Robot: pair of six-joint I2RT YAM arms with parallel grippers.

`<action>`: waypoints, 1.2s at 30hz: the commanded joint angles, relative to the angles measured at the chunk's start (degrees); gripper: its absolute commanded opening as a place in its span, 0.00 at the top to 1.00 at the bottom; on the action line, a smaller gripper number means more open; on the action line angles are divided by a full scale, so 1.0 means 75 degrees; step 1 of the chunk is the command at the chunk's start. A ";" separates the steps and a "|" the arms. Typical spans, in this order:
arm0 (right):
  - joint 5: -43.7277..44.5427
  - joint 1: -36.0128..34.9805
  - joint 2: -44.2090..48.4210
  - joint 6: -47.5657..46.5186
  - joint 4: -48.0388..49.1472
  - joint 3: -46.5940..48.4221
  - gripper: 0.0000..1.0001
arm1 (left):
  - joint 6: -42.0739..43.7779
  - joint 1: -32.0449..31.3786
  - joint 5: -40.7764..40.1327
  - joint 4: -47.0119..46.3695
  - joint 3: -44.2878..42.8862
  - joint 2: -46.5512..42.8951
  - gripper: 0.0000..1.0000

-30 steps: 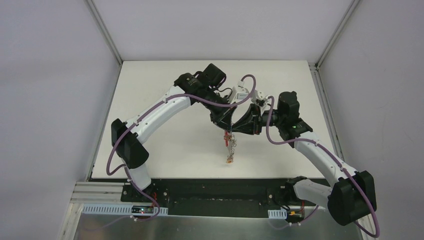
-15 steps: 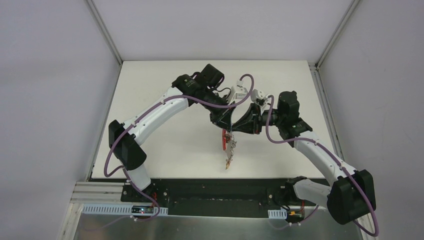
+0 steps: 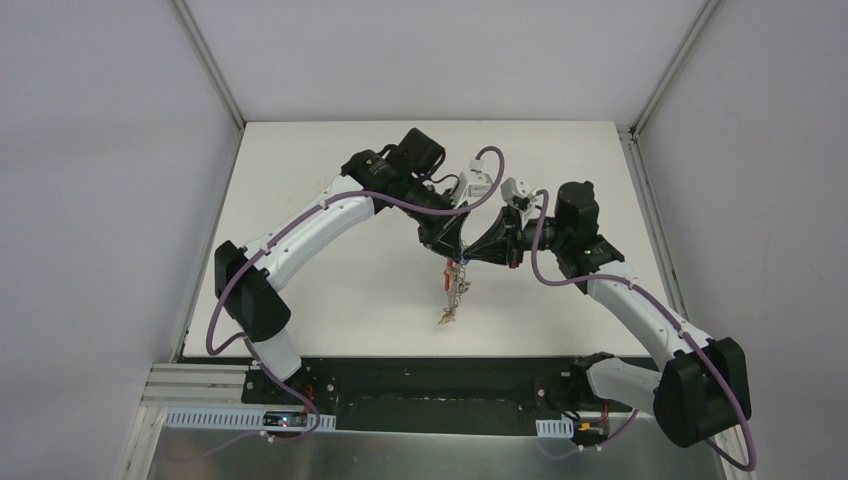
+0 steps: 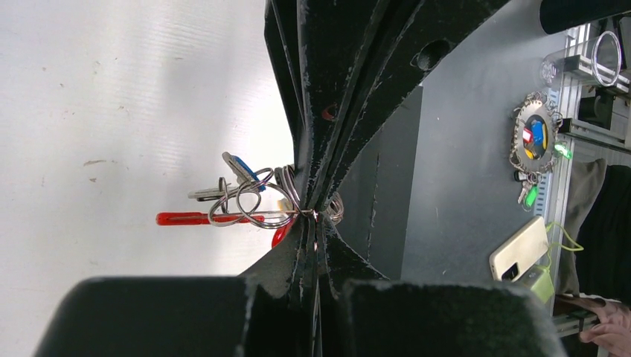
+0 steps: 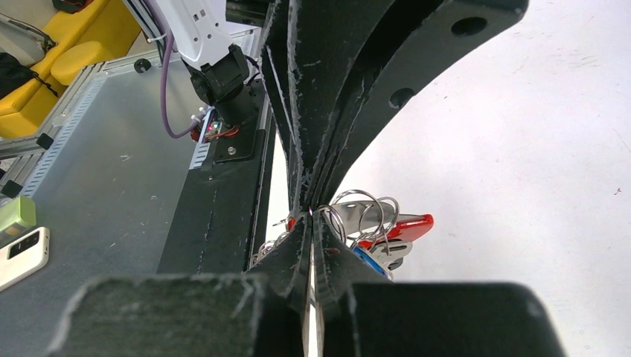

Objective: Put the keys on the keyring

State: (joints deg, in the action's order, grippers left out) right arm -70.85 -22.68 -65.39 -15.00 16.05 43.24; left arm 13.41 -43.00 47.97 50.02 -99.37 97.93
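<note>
Both grippers meet tip to tip above the middle of the white table [image 3: 330, 290]. The keyring [image 3: 455, 288], a bunch of grey metal rings [image 4: 249, 208] with a red piece [image 4: 186, 218], hangs from the tips. A blue-headed key [image 4: 242, 167] and a silver blade [image 4: 205, 195] hang on the rings. My left gripper [image 4: 311, 220] is shut on a ring wire. My right gripper [image 5: 311, 216] is shut too, pinching a ring [image 5: 350, 204] beside the red piece [image 5: 402, 225] and a blue key [image 5: 368, 260]. In the top view the left gripper [image 3: 453, 257] and right gripper [image 3: 466, 258] touch.
Black base plate [image 3: 440, 385] runs along the table's near edge. Off the table on the grey floor panel lie a phone [image 4: 521, 249] and another round bunch of keys [image 4: 534, 137]. A phone [image 5: 22, 256] and the left arm's base [image 5: 223, 74] show in the right wrist view.
My right gripper has shut at the ring. The hanging bunch has swung left, its lower end now further left. Both arms barely moved.
</note>
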 commanded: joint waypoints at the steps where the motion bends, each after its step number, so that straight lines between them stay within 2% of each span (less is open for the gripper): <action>1: -0.0374 0.0008 -0.0088 0.0045 -0.0069 0.0091 0.96 | 0.0019 0.0161 0.0267 -0.0715 0.0011 -0.0607 1.00; 4: -0.0271 0.0067 -0.0100 0.0064 -0.0109 0.0117 0.87 | 0.0286 0.0162 0.0346 -0.0626 0.0063 -0.0683 1.00; 7: -0.0233 0.0138 -0.0052 0.0073 -0.0114 0.0108 0.83 | 0.0438 0.0187 0.0448 -0.0590 0.0141 -0.0748 1.00; 21: -0.0360 0.0175 -0.0038 0.0201 -0.0108 0.0152 0.77 | 0.0463 0.0249 0.0564 -0.0834 0.0414 -0.0835 1.00; 26: -0.0063 0.0181 -0.0296 0.0478 -0.0105 0.0283 0.75 | 0.1041 0.0239 0.0919 -0.0670 0.0431 -0.0889 1.00; 36: -0.0573 0.0186 -0.0559 0.0675 -0.0104 0.0422 0.73 | 0.2294 0.0181 0.0777 -0.0256 0.0487 -0.0945 1.00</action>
State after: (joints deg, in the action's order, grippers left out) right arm -71.61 -21.56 -68.77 -10.94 15.62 43.94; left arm 25.45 -41.56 50.92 47.94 -95.64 94.45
